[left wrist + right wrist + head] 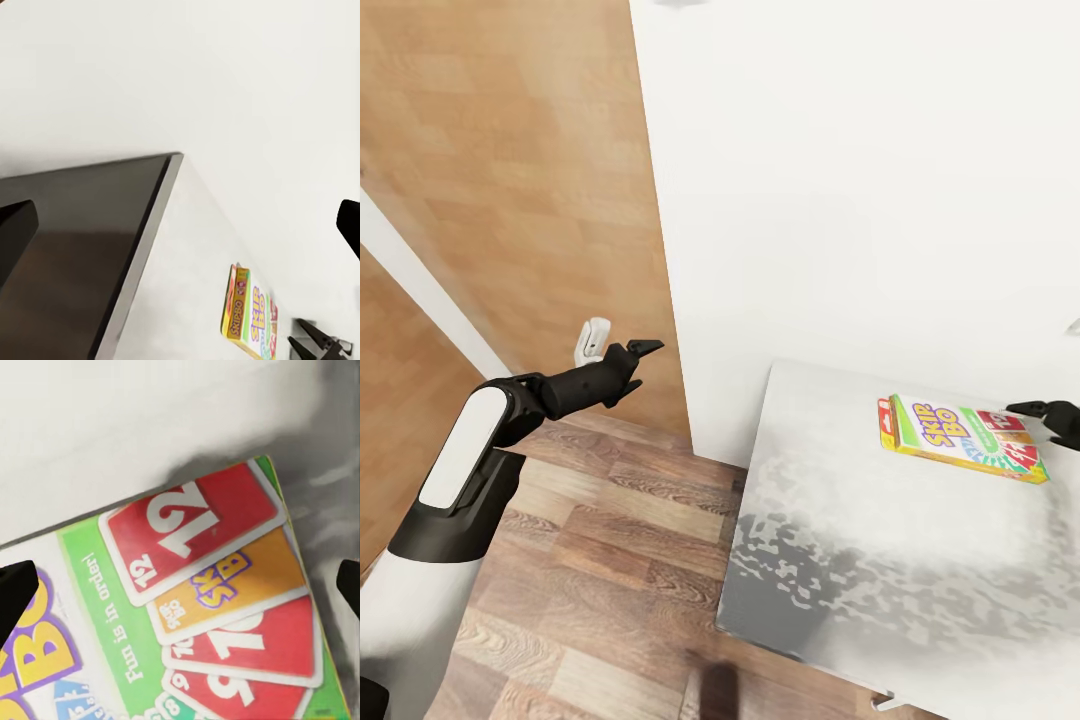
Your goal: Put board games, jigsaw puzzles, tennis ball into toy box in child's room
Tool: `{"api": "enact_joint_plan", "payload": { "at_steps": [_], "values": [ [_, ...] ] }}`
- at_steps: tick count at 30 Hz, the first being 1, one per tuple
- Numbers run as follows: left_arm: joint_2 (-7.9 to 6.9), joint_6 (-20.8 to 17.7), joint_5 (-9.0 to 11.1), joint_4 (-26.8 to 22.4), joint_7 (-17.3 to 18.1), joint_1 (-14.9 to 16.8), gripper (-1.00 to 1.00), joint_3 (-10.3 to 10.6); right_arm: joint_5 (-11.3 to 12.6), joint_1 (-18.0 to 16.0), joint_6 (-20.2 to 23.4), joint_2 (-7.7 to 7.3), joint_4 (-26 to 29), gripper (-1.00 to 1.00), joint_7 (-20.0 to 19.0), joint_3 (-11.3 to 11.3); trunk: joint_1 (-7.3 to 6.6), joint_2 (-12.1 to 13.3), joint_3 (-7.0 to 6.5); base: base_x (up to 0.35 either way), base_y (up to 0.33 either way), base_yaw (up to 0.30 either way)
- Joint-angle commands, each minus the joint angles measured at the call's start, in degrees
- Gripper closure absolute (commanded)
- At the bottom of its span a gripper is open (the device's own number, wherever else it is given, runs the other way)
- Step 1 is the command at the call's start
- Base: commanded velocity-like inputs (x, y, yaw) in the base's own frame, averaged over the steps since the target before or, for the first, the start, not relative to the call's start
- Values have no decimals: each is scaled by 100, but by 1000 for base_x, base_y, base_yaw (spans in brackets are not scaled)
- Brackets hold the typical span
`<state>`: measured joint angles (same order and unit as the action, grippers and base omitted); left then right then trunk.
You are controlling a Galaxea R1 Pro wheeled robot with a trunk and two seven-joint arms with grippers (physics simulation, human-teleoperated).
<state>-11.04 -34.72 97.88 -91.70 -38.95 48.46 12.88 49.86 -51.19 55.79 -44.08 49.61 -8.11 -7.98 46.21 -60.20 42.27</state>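
White wall point(840, 180) behind; wood floor point(590, 560) left. Mottled grey-white surface point(880, 560) at right, identity unclear. SKIP-BO board game point(960, 438) lies flat at its far right: green, white, red cards, yellow edge. Right gripper point(1050, 417) just above box, jaws wide. Left gripper point(640, 365) over floor, jaws apart, holding nothing.

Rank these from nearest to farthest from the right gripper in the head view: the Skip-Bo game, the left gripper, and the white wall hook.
1. Skip-Bo game: lying on the pale surface, right beside the right gripper.
2. Left gripper: far across at the view's left, over the wood floor.
3. White wall hook: just beyond the left gripper.
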Motion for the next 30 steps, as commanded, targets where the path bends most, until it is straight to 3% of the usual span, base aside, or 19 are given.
{"api": "enact_joint_plan", "payload": {
  "at_steps": [1,19,30],
  "values": [
    [-3,10,54,-6,-53,5,-100,4,-57,-5,29,-18,0,-100,-60,-26,1,-3,5,0,0,0],
    [1,10,52,-9,-51,5,-100,4,-69,-5,11,-114,-40,-100,-45,-101,1,-3,5,0,0,0],
    [11,10,54,-12,-49,5,-100,4,-68,-5,-233,-123,-379,-100,-46,-103,1,-3,5,0,0,0]
  ]
}}
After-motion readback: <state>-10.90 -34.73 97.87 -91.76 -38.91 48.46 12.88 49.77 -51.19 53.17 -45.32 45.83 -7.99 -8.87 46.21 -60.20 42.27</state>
